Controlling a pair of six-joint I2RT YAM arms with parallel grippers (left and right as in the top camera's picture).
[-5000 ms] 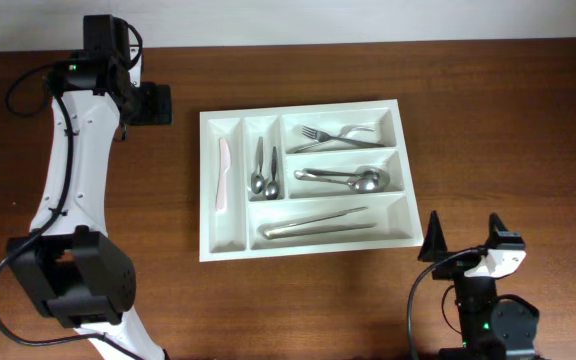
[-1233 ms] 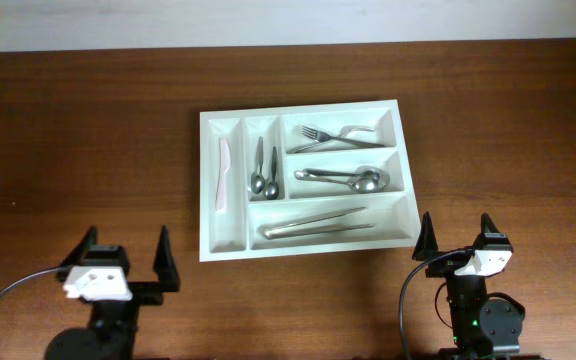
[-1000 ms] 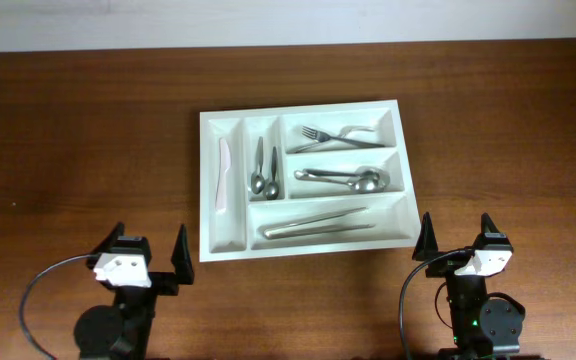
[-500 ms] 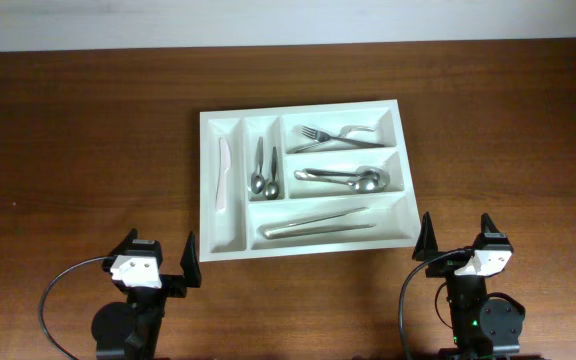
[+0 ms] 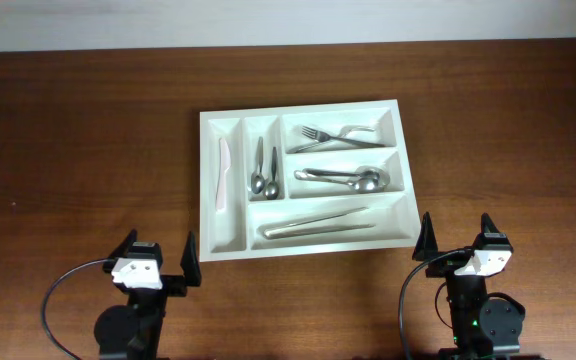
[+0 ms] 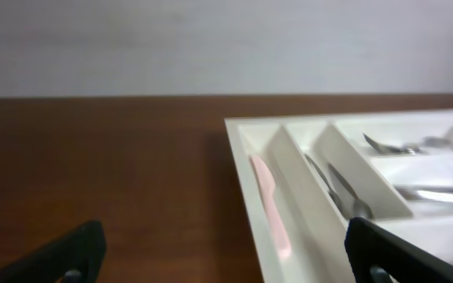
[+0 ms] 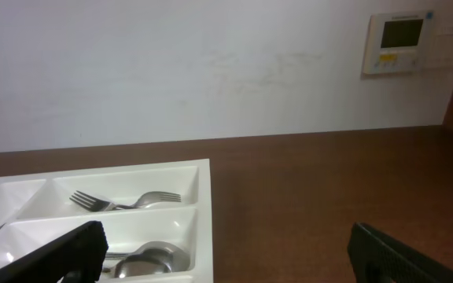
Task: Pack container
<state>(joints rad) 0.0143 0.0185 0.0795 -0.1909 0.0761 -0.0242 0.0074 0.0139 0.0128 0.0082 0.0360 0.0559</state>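
Observation:
The container (image 5: pixel 208 180) is a white five-compartment tray in the middle of the table. It holds a pink knife (image 5: pixel 223 173), small spoons (image 5: pixel 264 170), forks (image 5: pixel 334 134), large spoons (image 5: pixel 346 179) and steel knives (image 5: pixel 318 224). It also shows in the left wrist view (image 6: pixel 246 157) and the right wrist view (image 7: pixel 204 204). My left gripper (image 5: pixel 158 262) is open and empty at the front left, just short of the tray's near left corner. My right gripper (image 5: pixel 456 240) is open and empty at the front right, beside the tray's near right corner.
The brown wooden table (image 5: pixel 78 150) lies around the tray on all sides. A white wall (image 7: pixel 211 71) stands behind the table, with a wall thermostat (image 7: pixel 406 41) at the upper right.
The left arm folded back from the far left of the table to the front left, then shifted right toward the tray. The right arm and the cutlery stayed put.

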